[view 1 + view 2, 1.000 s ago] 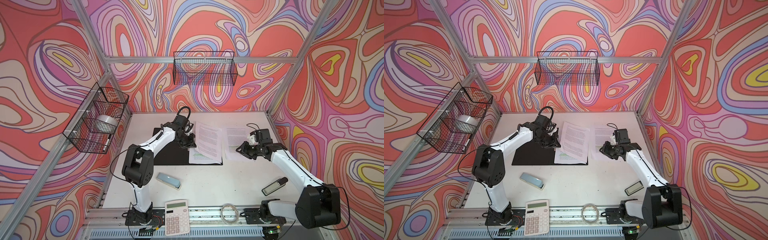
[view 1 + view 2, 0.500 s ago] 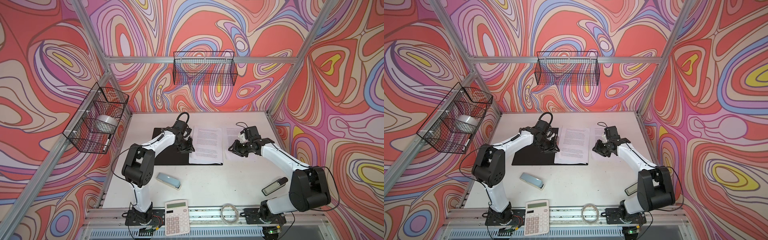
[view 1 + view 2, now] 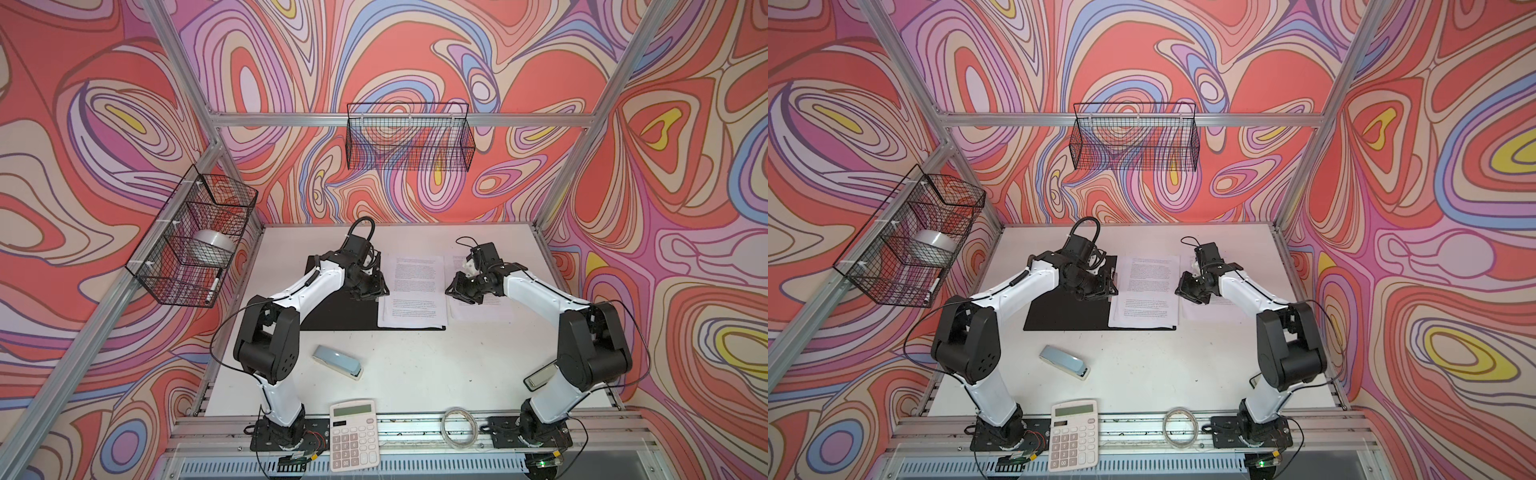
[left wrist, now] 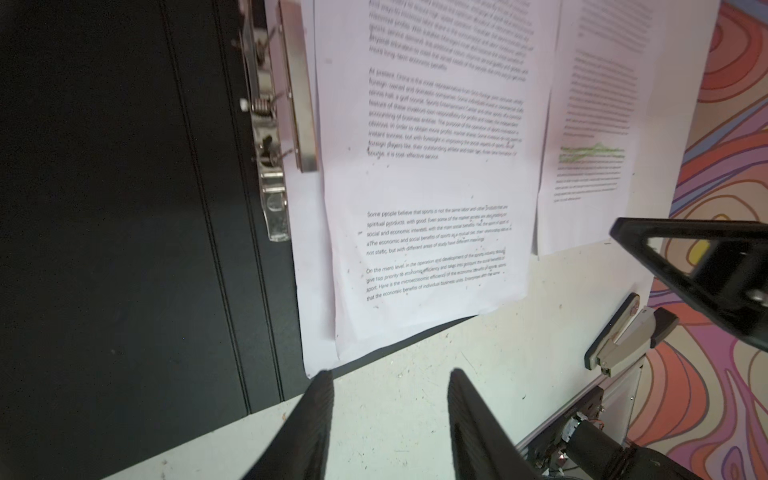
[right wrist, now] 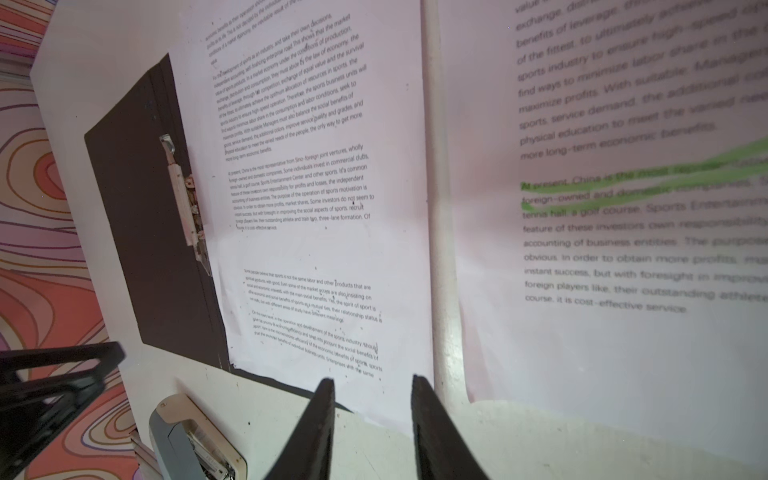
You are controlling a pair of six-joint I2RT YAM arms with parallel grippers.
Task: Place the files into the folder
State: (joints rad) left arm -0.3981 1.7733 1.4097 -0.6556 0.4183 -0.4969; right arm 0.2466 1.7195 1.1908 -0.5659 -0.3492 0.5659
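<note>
Hovering apart and empty, left fingers (image 4: 311, 424) and right fingers (image 5: 320, 415) flank the files (image 3: 415, 274) on the open folder (image 3: 332, 318); one loose sheet (image 3: 478, 311) lies just beside it, and sliding that in looks next.

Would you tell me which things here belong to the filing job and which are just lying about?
Job: open folder, sheets on it, loose sheet beside it.
Lying about: stapler, calculator, cable coil, white bowl.

A: What lies at the desk (image 3: 415, 374) front?
B: A white calculator (image 3: 354, 435), a clear wire coil (image 3: 459, 422) near it; a grey-blue stapler (image 3: 337, 361) farther in.
A: And on the walls?
B: The side basket (image 3: 174, 286) holds a white bowl (image 3: 212, 246); the back basket (image 3: 410, 137) hangs on a rail.
</note>
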